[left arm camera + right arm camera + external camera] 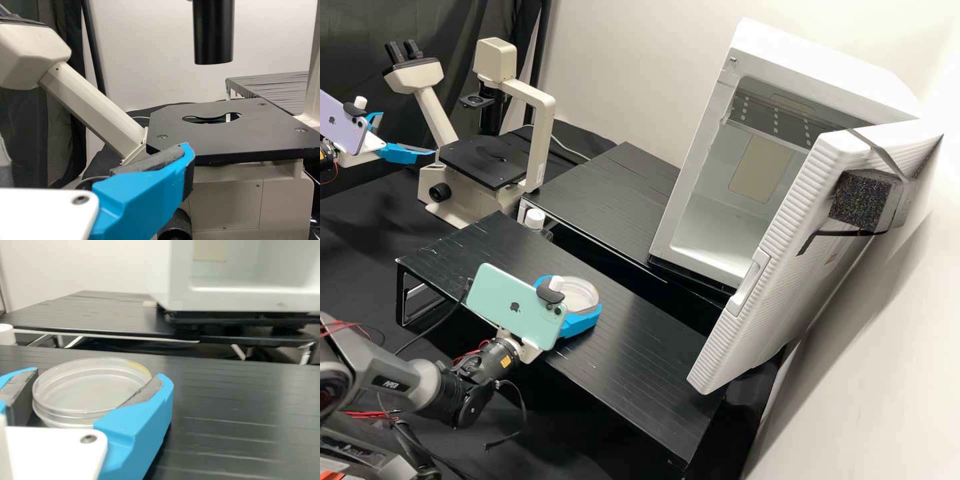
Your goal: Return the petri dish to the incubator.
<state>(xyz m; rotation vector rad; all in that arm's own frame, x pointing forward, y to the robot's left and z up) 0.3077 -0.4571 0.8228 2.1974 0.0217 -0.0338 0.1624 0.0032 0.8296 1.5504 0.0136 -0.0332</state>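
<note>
"Where's the petri dish [583, 289] sitting?"

"Over the near black stand [640, 343]. The right gripper [571, 297] is hugging it, one pad [146, 391] pressing each side, so the gap is just matching its width. I can't tell whether the dish is touching the stand."

"And the incubator [700, 177]? Call the dish the clock's centre, going by the high view."

"It's standing at two o'clock on the far black stand [603, 200], and its door [780, 247] is hanging open at three."

"The left gripper [408, 133]?"

"Hovering at ten o'clock beside the microscope [545, 137], its fingers spreading well apart, holding nothing. A white-capped bottle [535, 219] is standing at eleven, between the stands."
</note>
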